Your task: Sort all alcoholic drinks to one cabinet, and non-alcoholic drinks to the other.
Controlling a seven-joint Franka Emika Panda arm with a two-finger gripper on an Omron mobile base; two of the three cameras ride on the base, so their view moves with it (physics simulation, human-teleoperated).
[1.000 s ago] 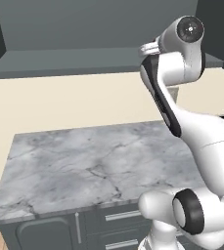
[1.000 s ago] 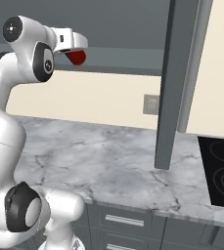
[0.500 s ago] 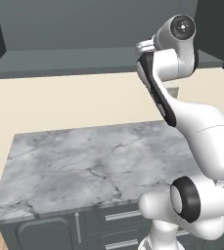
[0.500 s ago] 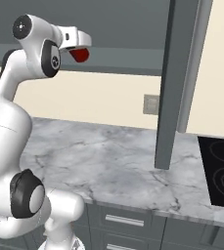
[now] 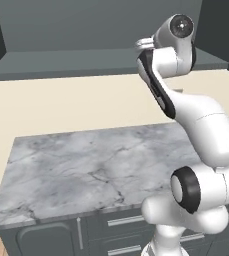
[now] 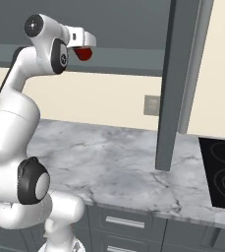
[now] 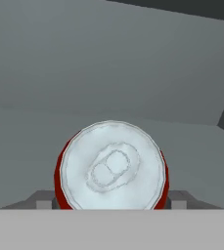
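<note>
A white robot arm lifts a red soda can (image 6: pixel 85 53) to the open overhead cabinet (image 6: pixel 128 61), high above the marble tabletop (image 6: pixel 114 157). In the hand view the can's silver top (image 7: pixel 111 166) faces the camera, with the cabinet's grey shelf floor and back wall behind it. The claw (image 6: pixel 83 45) is closed on the can, its jaws spread to the width of the can's body and pressing its red sides; it touches nothing else. The step in hand appears to be setting the can inside the cabinet. To do it well, the arm should carry the can in over the shelf lip, set its base flat on the shelf floor back from the edge, and release only once the can rests steady there, then draw straight back.
</note>
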